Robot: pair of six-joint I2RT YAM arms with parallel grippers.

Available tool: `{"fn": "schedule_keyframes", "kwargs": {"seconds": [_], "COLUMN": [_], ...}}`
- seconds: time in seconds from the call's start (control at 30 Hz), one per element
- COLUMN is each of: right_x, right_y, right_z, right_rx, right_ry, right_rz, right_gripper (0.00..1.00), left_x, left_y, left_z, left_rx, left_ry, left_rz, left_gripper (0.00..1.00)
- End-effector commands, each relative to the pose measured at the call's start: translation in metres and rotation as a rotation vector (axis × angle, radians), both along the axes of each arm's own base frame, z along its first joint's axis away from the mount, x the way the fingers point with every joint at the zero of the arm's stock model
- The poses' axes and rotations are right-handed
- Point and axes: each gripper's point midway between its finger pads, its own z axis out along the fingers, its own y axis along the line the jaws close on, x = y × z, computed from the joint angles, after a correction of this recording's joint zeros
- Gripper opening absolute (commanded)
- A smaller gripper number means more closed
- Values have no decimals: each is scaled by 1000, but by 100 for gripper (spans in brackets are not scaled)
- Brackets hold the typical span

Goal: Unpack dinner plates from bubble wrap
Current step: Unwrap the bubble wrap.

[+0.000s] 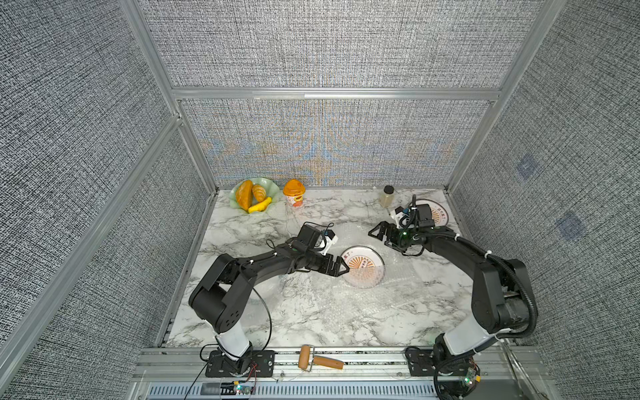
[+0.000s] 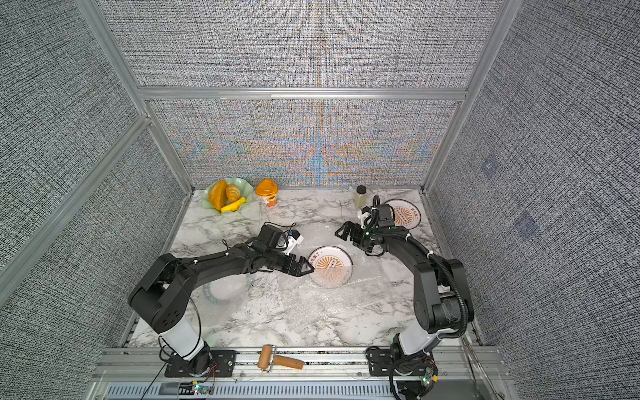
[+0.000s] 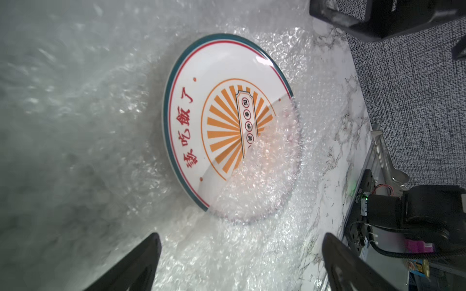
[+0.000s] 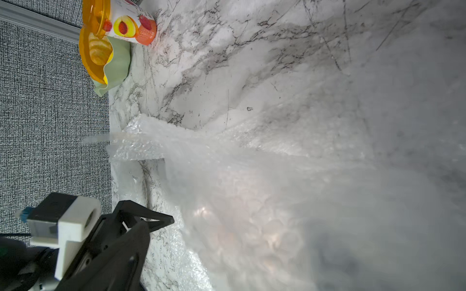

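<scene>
1. Dinner plates lie in three places. One sunburst plate [image 1: 362,266] sits mid-way across the marble table [image 1: 259,221]. A second plate [image 1: 439,217] lies bare at the far right corner, partly hidden by the right arm. A third round shape [image 2: 225,289] is glimpsed under the left arm, too dim for any wrapping to be judged.
2. Bubble wrap [image 3: 262,176] is spread beneath the central plate, and a flap of it is folded over the plate's near half.
3. Left gripper [image 3: 241,236] is seen with jaws spread wide and nothing between them, just beside the plate's rim.
4. Right gripper [image 1: 375,230] is held over the wrap's far edge with jaws apart. Nothing is seen gripped, though its wrist view is fogged by wrap close to the lens.
5. The step in hand is judged to be the uncovering of the central plate, roughly midway through the task.
6. Next, the loose flap would need to be pinched at its edge and peeled away, or the bare rim grasped and the plate slid out. A low, precise closure is called for on so thin a film.
</scene>
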Motion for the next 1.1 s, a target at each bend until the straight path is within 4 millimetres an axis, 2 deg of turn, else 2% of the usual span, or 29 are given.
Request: {"fn": "schedule_keyframes", "kwargs": {"seconds": [0.0,0.1,0.17,0.33,0.47,0.53,0.67,0.83,1.07], "right_x": [2,8,14,28,38,42,46,55,74], "right_y": [5,5,6,9,12,14,17,15,11], "right_z": [1,2,2,0,-3,-4,-7,-7,-29], "right_rx": [22,21,19,28,41,48,64,71,96], "right_ry": [3,-2,-1,3,11,15,25,28,79], "right_rz": [15,13,15,5,8,9,12,-2,-47], "right_gripper": [99,99,99,99,99,99,99,99,99], "left_x": [-6,-10,-15,-30,-50,-61,-80,-102,-119], "left_y": [-14,-17,-23,-24,-26,-29,-33,-39,-37], "left_z": [-1,-12,-10,8,22,22,4,-10,-28], "left_rx": [-53,-37,-50,-58,-89,-107,-79,-63,-18], "left_ry": [23,39,49,28,28,43,84,108,138], "left_rz": [-51,-71,-98,-121,-156,-179,-214,-259,-286], "left_gripper": [99,99,99,99,99,99,99,99,99]}}
